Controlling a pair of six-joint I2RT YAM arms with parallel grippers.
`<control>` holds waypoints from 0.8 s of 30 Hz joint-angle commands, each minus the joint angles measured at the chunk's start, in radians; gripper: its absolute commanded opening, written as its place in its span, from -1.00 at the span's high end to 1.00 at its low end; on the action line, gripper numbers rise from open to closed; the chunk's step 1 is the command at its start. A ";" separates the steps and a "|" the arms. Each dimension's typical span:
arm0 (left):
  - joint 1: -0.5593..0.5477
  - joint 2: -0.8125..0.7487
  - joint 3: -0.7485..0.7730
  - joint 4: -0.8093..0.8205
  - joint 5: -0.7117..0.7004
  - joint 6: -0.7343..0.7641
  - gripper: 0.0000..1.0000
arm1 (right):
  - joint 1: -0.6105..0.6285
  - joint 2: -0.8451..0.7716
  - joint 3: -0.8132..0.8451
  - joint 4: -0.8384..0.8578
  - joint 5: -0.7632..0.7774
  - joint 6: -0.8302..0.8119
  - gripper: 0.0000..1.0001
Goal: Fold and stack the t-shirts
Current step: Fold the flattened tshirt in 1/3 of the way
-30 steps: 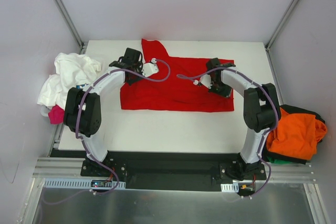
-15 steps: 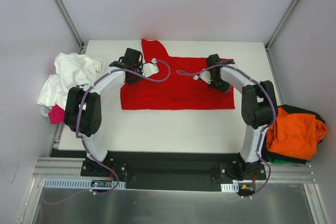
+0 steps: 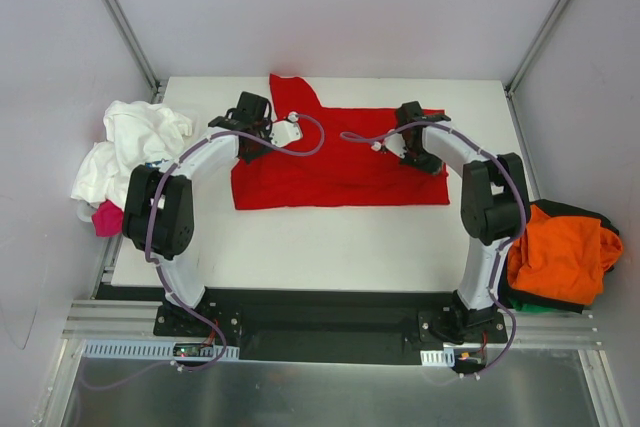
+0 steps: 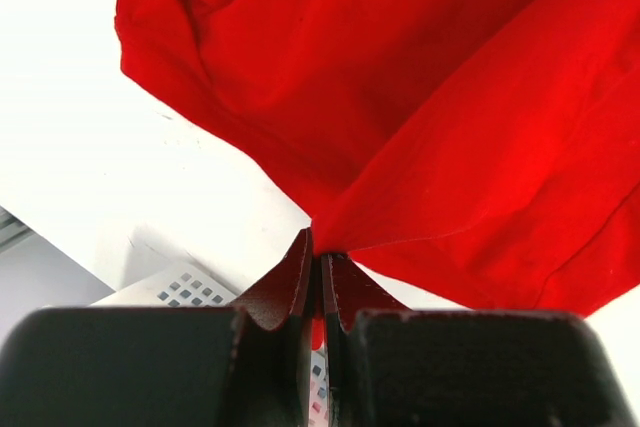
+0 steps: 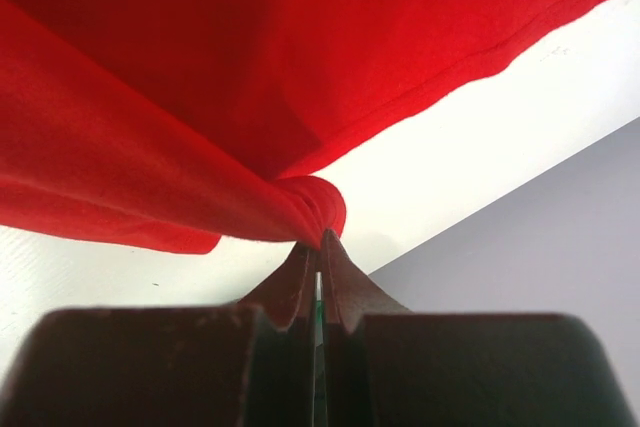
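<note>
A plain bright red t-shirt (image 3: 335,169) lies spread across the back of the white table, one sleeve pointing to the far edge. My left gripper (image 3: 250,147) is shut on its left edge; the left wrist view shows the red cloth (image 4: 420,117) pinched between the closed jaws (image 4: 318,247). My right gripper (image 3: 428,162) is shut on a bunched fold at the shirt's right side; the right wrist view shows that cloth (image 5: 200,97) pinched at the fingertips (image 5: 320,239).
A white t-shirt heap (image 3: 125,147) with a pink one (image 3: 106,217) under it hangs off the table's left edge. An orange t-shirt (image 3: 562,255) lies on dark and green cloth (image 3: 545,299) off the right edge. Grey walls stand round the table.
My right gripper has moved toward the back of the table with the cloth in it, and the shirt's right front corner has drawn in. The left arm has not moved.
</note>
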 commanded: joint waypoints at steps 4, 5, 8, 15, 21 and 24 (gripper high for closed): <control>0.022 -0.005 0.049 0.009 0.007 0.017 1.00 | -0.029 0.001 0.023 0.006 0.028 -0.021 0.99; 0.023 -0.003 0.059 0.008 0.007 0.014 1.00 | -0.029 0.001 0.026 0.009 0.028 -0.023 0.98; 0.026 0.006 0.072 0.008 0.007 0.016 1.00 | -0.027 0.010 0.034 0.009 0.031 -0.023 0.99; 0.025 0.038 0.095 0.009 0.007 0.013 1.00 | -0.029 0.031 0.049 0.010 0.028 -0.016 0.99; 0.025 0.066 0.114 0.011 0.007 0.010 1.00 | -0.029 0.040 0.058 0.023 0.034 -0.013 0.94; 0.025 0.078 0.128 0.011 0.006 0.004 0.95 | -0.029 0.044 0.069 0.024 0.034 -0.009 0.83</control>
